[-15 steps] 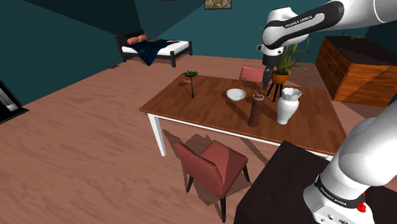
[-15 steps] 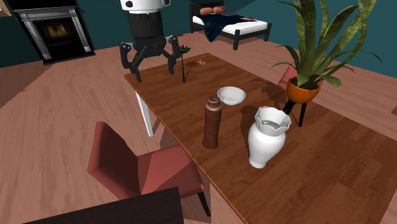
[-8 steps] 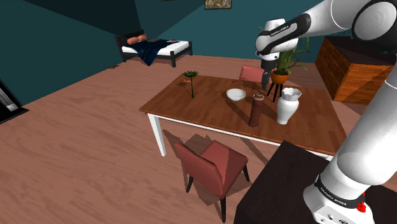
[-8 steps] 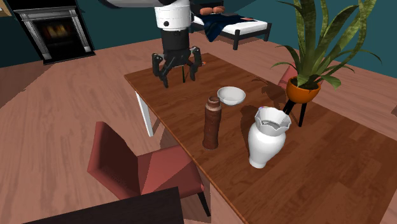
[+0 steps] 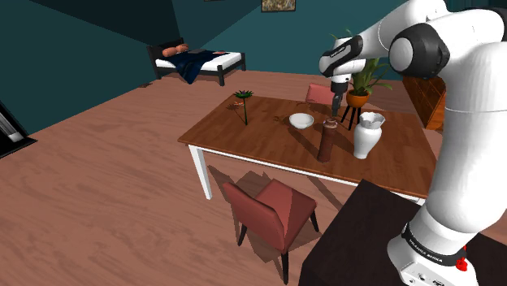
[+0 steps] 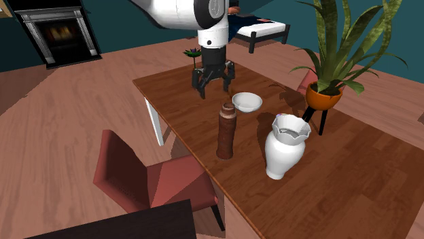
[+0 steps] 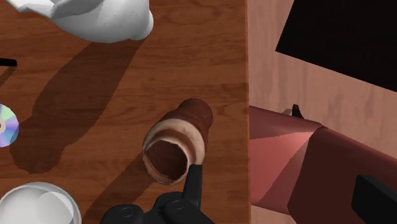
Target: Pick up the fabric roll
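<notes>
The roll — a brown tube, hollow at the top — stands upright on the counter, near its edge. In the second exterior view the jaws hang wide apart and empty above the counter at the roll's 11 o'clock, clear of it. A white bowl sits at the roll's 1 o'clock, a white vase at 4 o'clock, and a red chair at 8 o'clock.
</notes>
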### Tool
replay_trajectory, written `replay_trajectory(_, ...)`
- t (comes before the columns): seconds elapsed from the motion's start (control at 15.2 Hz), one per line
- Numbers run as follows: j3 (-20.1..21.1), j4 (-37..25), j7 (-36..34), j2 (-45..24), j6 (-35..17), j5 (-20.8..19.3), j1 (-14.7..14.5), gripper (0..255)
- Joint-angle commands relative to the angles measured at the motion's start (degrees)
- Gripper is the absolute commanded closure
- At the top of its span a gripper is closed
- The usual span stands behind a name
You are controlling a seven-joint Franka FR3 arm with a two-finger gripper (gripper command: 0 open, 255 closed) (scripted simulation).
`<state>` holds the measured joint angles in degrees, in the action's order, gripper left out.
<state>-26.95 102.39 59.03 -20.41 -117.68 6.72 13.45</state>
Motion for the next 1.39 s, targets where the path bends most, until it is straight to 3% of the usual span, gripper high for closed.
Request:
replay_trajectory(0.0, 0.5, -5.5, 2.1, -5.1, 1.0, 2.0, 2.0, 0)
replay_trajectory(0.4, 2.6, -21.8, 6.0, -19.2, 4.4, 5.7, 8.4, 0)
replay_trajectory(0.99, 3.3, -20.2, 6.3, -21.8, 0.2, 6.6, 8.7, 0)
replay_trajectory(1.06, 3.4, -20.4, 6.3, -21.9, 0.3, 6.6, 8.8, 255)
replay_trajectory(1.32, 3.4, -20.4, 6.2, -21.9, 0.4, 6.6, 8.8, 255)
